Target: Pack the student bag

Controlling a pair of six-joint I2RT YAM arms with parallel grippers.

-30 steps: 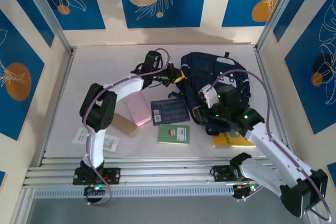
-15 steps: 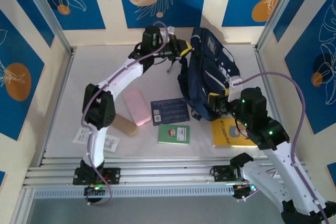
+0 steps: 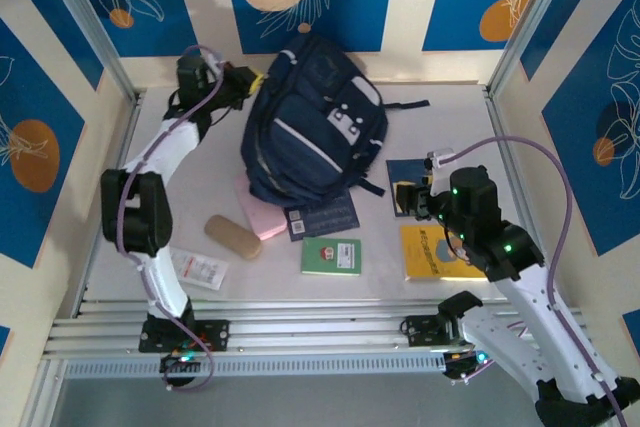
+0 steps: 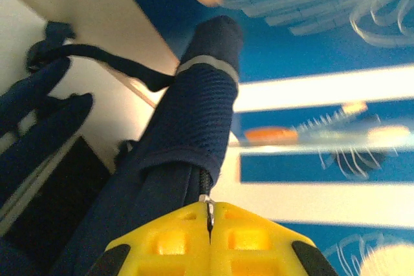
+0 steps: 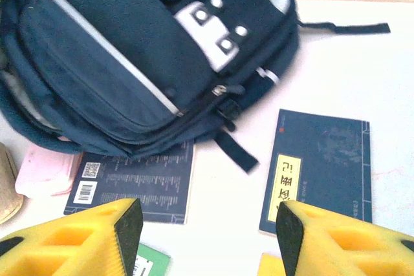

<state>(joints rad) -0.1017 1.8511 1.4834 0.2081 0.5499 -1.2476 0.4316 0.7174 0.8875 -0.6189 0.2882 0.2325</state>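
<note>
Back left, left end effector [image 3: 252,77] clenches student bag [image 3: 310,127], seemingly its zipper [image 4: 207,206]; right end effector [image 5: 204,216] released.

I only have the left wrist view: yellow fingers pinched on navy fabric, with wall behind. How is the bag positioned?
Observer: The student bag is held up at its top by the left gripper, with its front side up. Its grey-white patch faces the overhead camera and its top points toward the back wall.
Operator: Is anything caught under it?
Observer: Yes, its near edge overlaps a pink case and a dark blue booklet.
Operator: What is the right gripper doing?
Observer: The right gripper is open and holds nothing. It hovers above the table by a blue book, to the right of the bag.
</note>
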